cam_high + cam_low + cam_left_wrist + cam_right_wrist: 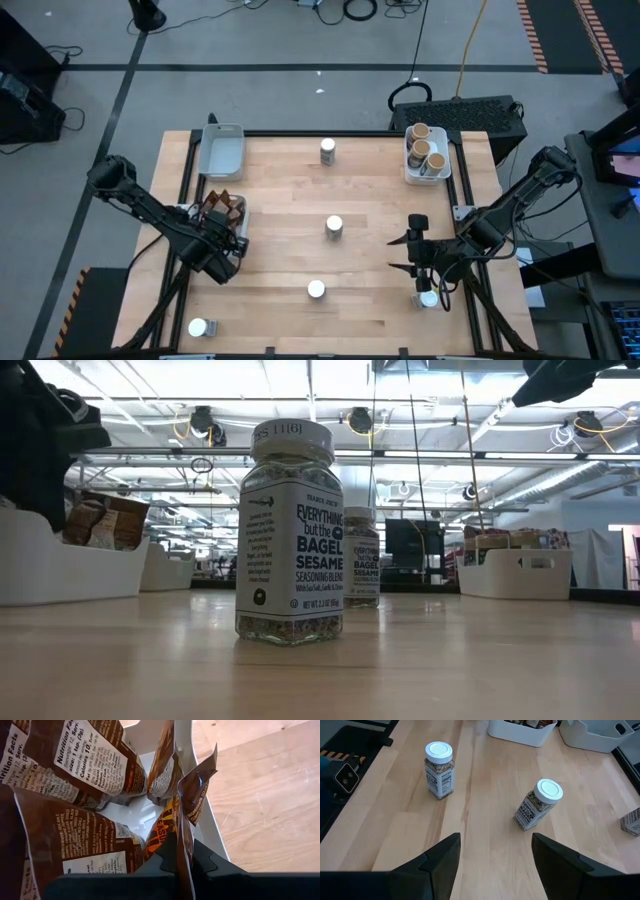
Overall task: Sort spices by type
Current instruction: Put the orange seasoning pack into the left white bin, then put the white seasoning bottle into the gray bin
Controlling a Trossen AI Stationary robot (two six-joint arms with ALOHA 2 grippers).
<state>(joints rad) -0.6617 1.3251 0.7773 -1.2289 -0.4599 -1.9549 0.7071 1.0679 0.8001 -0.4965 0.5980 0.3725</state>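
A white tray (pixel 238 205) at the table's left edge holds several brown crinkled packets (pixel 75 765). My left gripper (pixel 182 857) reaches down into it, shut on one more packet (pixel 192 795); in the high view this gripper (pixel 228 238) is at the tray's near end. Cork-topped jars (pixel 425 150) stand in a white tray (pixel 445 172) at the far right. White-lidded jars (pixel 334 226) (pixel 316 290) (pixel 327 150) stand loose on the table. My right gripper (pixel 405 243) hangs open above the table's right part, with nothing between its fingers (pixel 440 857). My left gripper pinches a thin flat edge of the brown packet (pixel 183 847) between its two fingers, slanting down from above. The packet stands on edge among the others, over the tray's right wall. The gripper hides its lower end, so I cannot tell whether it rests on the tray.
An empty white tray (pixel 222 150) stands at the far left. One white-lidded jar (pixel 198 327) is at the near left corner and another (pixel 428 298) lies under my right arm. Bare wood lies between the jars in the table's middle.
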